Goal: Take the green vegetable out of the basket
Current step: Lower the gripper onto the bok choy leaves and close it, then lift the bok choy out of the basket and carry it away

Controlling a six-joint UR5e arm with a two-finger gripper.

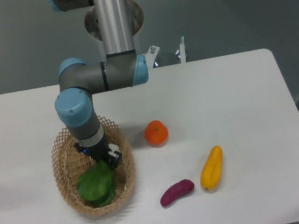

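End effector (105, 159) inside basket (62, 154), at top of green vegetable (96, 185); finger state unclear.

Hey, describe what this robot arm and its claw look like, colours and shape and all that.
The arm is made of shiny silver-grey metal tubes linked by rounded joints with light blue caps. A pale grey wrist section leads down to a small black claw with a tiny blue light near its top. No loose cables or readable markings show.

An orange fruit (156, 133) sits on the white table (234, 97). Well apart from it, nearer the front edge, a yellow squash (211, 167) lies just beside a purple eggplant (177, 192).
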